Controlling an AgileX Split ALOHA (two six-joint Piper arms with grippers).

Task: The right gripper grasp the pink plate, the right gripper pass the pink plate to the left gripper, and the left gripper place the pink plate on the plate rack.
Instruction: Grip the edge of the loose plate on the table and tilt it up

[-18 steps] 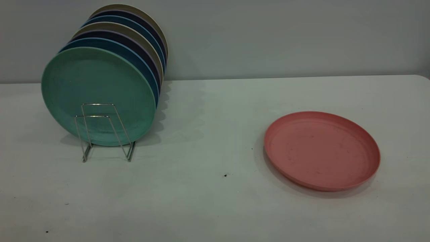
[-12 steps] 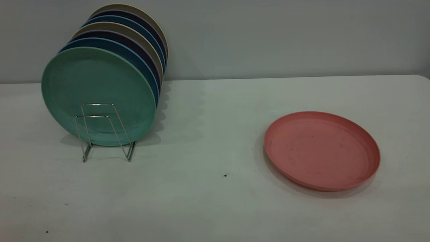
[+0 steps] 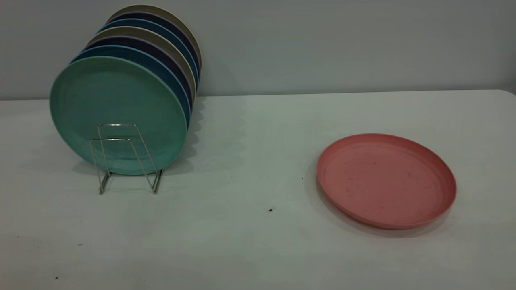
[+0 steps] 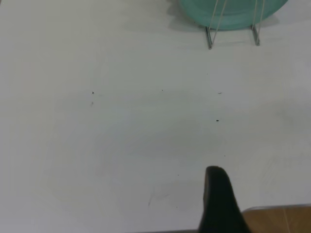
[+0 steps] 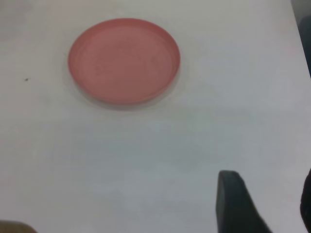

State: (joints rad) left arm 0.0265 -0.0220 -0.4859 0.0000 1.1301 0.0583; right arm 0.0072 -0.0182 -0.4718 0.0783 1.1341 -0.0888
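— Pink plate (image 3: 386, 180) first: where does it lie?

— Flat on the white table (image 3: 250, 161), toward the right edge, rim up, nothing touching it. The right gripper (image 5: 265, 204) hangs well short of it; two dark fingers show with a gap between them, so I judge it spread and holding nothing.

— And the left gripper (image 4: 221, 201)?

— Only one finger shows, over bare table near the front edge. The gripper is open.

— The plate rack (image 3: 125, 157)?

— Toward the rear left corner, its wire loops in front of a teal-green plate (image 3: 117, 114), with more plates behind.

— So, progress?

— None yet, I'd say. Grasp, handover and racking all remain.
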